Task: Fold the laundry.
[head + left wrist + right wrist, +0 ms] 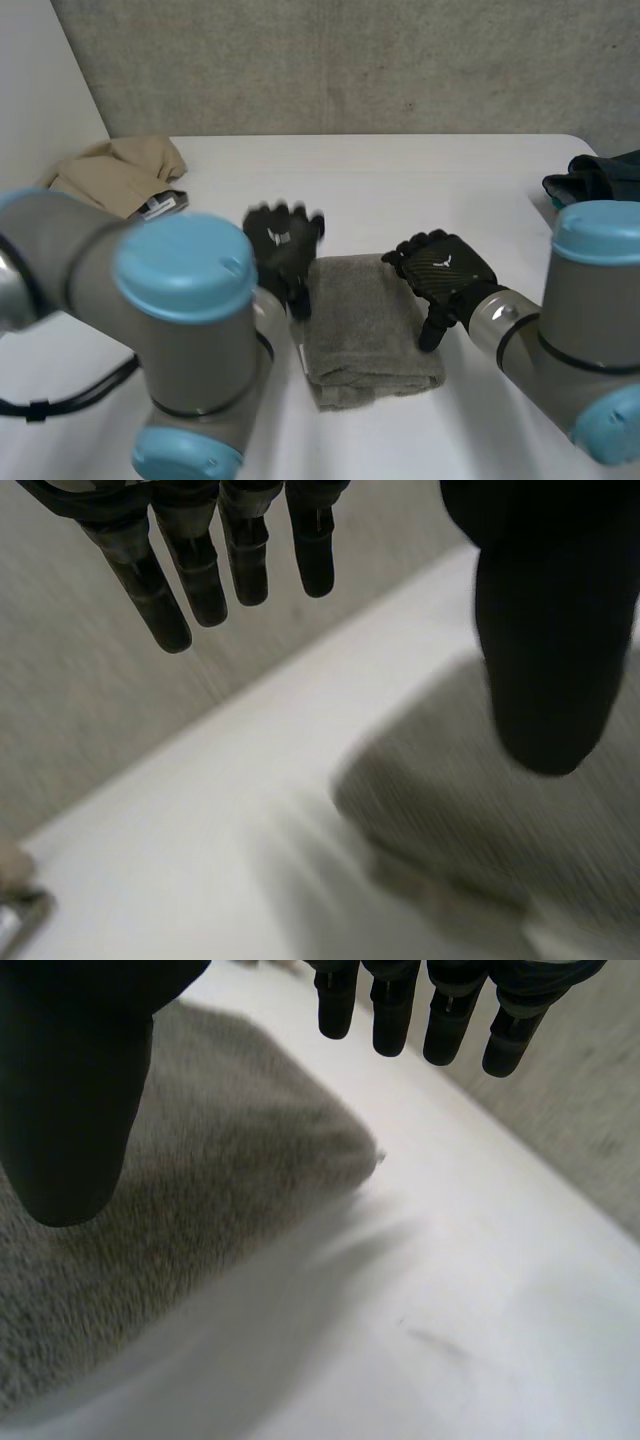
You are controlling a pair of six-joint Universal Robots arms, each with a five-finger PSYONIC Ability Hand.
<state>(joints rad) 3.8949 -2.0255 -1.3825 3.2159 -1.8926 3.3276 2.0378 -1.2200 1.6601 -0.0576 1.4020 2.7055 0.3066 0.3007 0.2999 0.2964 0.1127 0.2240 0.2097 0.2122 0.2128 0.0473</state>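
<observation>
A grey towel (365, 330) lies folded into a small thick rectangle on the white table (420, 190). My left hand (283, 245) hovers at the towel's left far corner, open, with straight fingers (200, 575) and nothing held; the towel (560, 840) lies under its thumb. My right hand (440, 272) is at the towel's right edge, open as well, its fingers (440, 1020) spread above the table beside the towel (200, 1200).
A beige garment (120, 172) is piled at the table's far left, with a small dark object (160, 207) at its edge. A dark green garment (595, 180) lies at the far right edge. A grey wall stands behind the table.
</observation>
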